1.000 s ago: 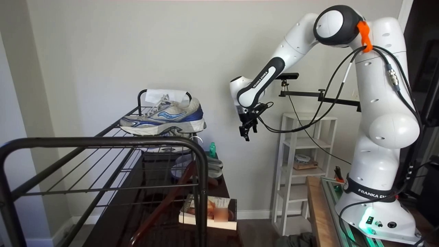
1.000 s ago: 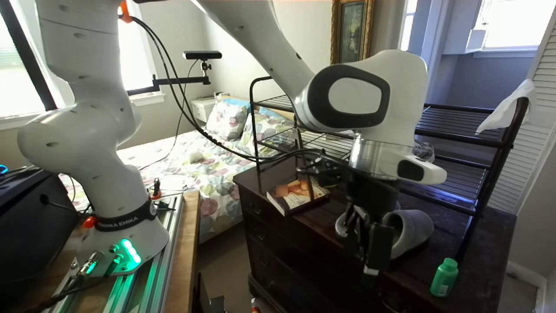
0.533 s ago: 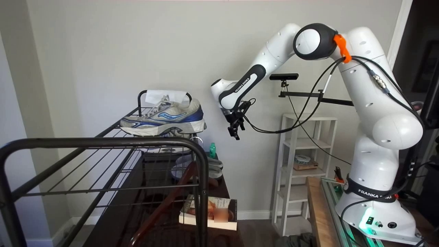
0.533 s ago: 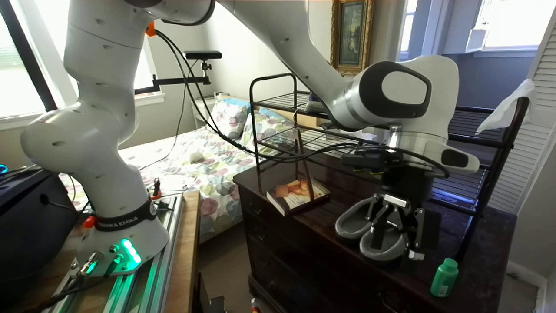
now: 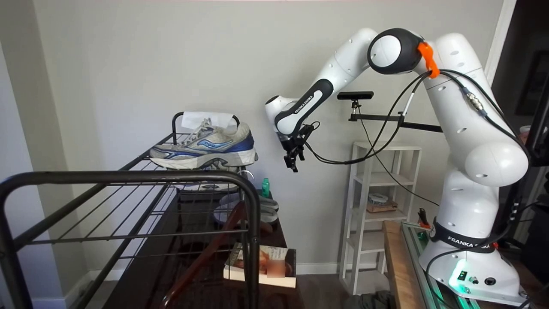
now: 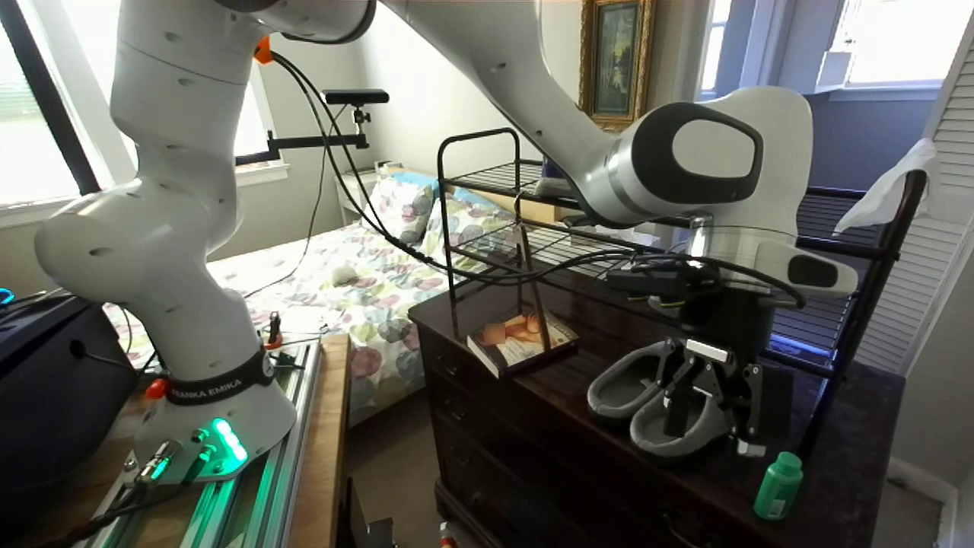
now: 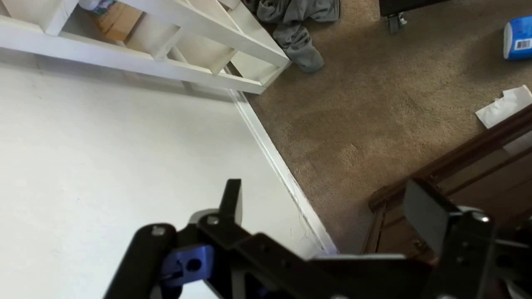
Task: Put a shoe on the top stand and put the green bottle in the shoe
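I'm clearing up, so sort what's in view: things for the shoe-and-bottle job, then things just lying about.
For the job:
blue-trimmed sneaker
rack's top tier
green bottle
claw

Just lying about:
book
grey slippers
wooden hanger
draped white sheet
crumpled grey cloth
blue container

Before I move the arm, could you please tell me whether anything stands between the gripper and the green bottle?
Nothing visible does: in both exterior views, the gap between the open gripper and the green bottle looks clear.
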